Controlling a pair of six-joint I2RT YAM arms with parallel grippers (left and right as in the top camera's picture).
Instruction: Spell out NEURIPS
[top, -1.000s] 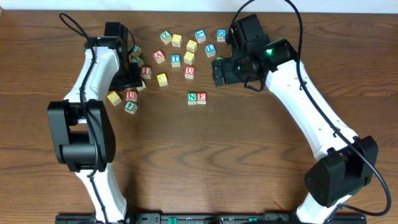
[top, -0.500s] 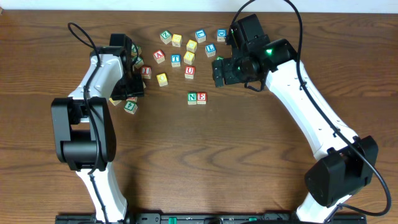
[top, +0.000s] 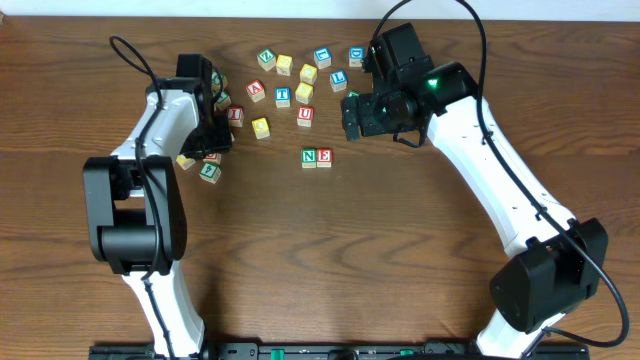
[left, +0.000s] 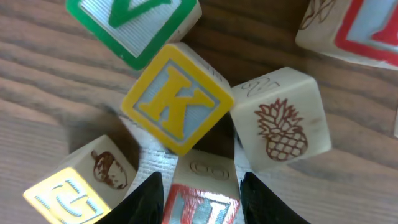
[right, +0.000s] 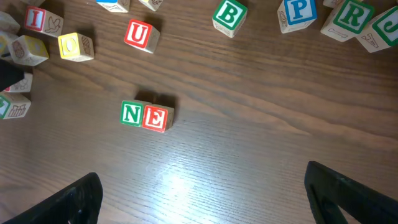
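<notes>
Red-bordered cube (left: 202, 199) sits between the left jaws, grip unclear; right jaws wide open.

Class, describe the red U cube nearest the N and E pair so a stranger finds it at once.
On the table, find the N cube and E cube side by side, alone. Beyond them, at the cluster's near edge, lies the U cube. Its white letter and red face set it apart from the yellow cube on its left.

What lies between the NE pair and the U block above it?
Nothing: only bare table separates the U block and NE pair, per the right wrist view.
</notes>
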